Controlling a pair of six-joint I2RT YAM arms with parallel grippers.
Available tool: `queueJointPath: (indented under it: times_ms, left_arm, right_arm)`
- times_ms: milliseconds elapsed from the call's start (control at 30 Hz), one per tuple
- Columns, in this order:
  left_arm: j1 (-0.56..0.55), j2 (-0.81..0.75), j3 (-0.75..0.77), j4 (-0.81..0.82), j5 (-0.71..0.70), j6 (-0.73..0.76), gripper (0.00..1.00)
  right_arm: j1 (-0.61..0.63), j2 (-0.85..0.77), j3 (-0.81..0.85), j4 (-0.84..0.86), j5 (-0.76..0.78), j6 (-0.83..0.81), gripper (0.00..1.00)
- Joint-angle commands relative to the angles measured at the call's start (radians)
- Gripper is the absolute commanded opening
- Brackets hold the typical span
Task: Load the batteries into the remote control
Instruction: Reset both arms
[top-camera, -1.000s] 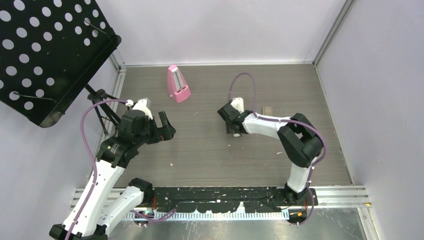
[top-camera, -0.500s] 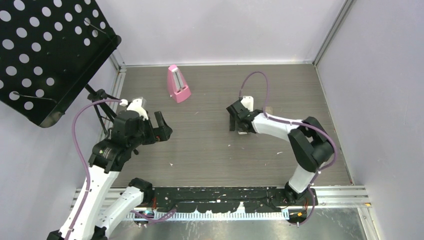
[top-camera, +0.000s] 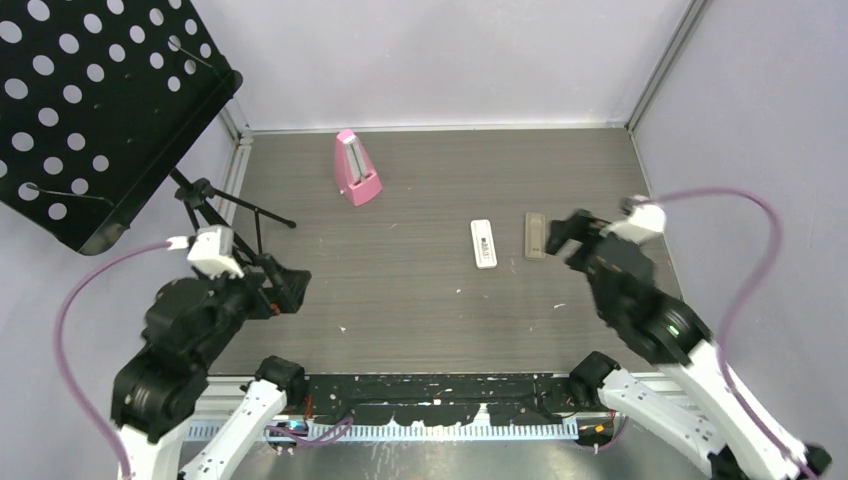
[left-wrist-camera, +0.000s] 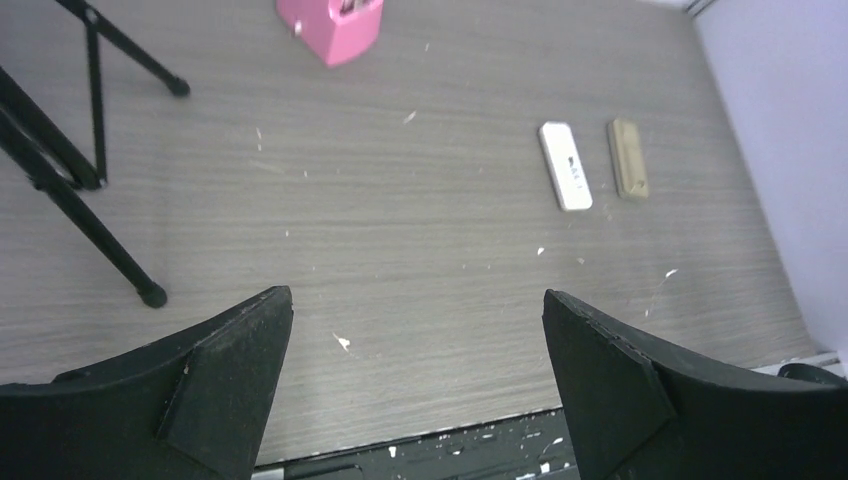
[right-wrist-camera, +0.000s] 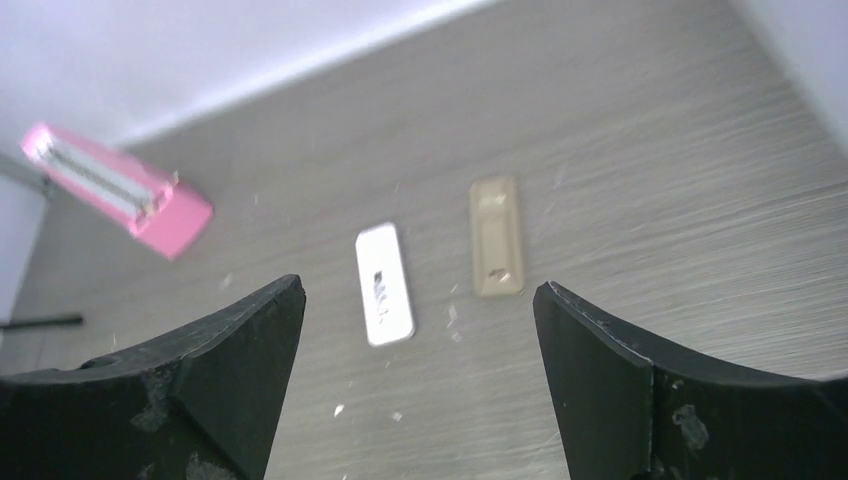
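Left claw (left-wrist-camera: 415, 298) and right claw (right-wrist-camera: 417, 288) both stood apart, empty, above grey wood-grain surface (top-camera: 400, 290). Small white rectangular remote (top-camera: 483, 243) lay flat mid-surface, just beside tan rectangular plastic piece (top-camera: 535, 234).

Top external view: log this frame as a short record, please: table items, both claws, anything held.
white remote: flat on the table, centre-right
tan rectangular piece: right of the remote, parallel, not touching
pink metronome: upright, far side
music stand: left edge, tripod feet on the table
left claw: open, empty
right claw: open, empty, right of the tan piece
batteries: none visible
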Motion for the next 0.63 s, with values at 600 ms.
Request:
queueJointPath:
  times_ms: [600]
  left_arm:
    - [0.002, -0.136, 0.187, -0.098, -0.092, 0.117, 0.98]
  right_arm:
    - [0.000, -0.428, 0.189, -0.206, 0.390, -0.212, 0.93]
